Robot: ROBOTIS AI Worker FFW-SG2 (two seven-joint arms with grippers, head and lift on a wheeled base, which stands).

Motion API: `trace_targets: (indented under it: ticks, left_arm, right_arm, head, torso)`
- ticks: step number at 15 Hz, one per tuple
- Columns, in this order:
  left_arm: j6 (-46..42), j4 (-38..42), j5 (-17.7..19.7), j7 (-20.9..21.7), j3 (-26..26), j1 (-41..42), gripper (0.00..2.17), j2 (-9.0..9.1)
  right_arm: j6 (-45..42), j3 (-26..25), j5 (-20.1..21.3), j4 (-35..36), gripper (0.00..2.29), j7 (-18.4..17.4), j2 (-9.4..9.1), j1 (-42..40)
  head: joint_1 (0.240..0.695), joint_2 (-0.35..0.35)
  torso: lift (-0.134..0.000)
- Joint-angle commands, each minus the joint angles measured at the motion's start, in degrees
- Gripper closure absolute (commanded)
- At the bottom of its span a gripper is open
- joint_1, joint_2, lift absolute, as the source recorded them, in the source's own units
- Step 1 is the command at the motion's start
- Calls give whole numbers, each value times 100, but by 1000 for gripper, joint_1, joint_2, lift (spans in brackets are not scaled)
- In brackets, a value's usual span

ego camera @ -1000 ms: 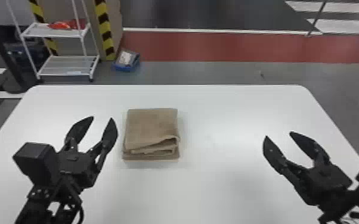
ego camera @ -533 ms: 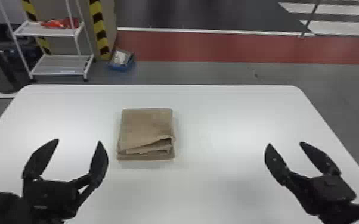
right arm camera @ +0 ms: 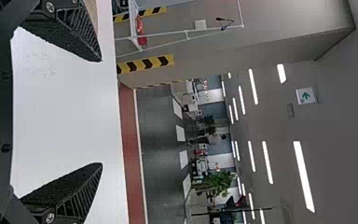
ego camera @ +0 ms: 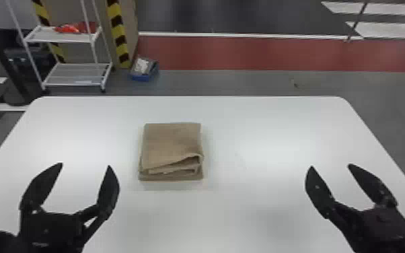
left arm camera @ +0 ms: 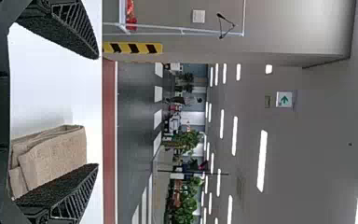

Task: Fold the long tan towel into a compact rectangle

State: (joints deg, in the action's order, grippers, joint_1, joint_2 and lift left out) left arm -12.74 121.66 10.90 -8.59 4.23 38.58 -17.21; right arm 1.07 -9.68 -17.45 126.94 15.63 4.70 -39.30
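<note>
Towel folded compactly, job likely done.
I have left gripper at its eight o'clock, right gripper at four, fingers wide on both, probably to avoid disturbing it.

The right end effector is spread wide before the white table, tan towel partly showing past one finger.

The left gripper comes in low at the head view's left, jaws spread wide and aimed forward. The right gripper comes in low at the right, slanting inward, jaws likewise parted, the two black grippers well apart
</note>
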Motion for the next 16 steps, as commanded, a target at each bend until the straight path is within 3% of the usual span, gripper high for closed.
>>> trace_targets:
  ticks: [1, 16]
  left_arm:
    - [39, 42, 0, -2, -54, 1, 63, -19]
    - [57, 200, 9, 6, -89, 97, 66, -19]
  right_arm:
    - [-41, 2, -4, -3, 87, 1, 22, -26]
    - [-480, 116, 23, -223, 124, 19, 66, -52]
  head:
    - [695, -30]
    - [695, -17]
  torso:
    - [-123]
    - [-123]
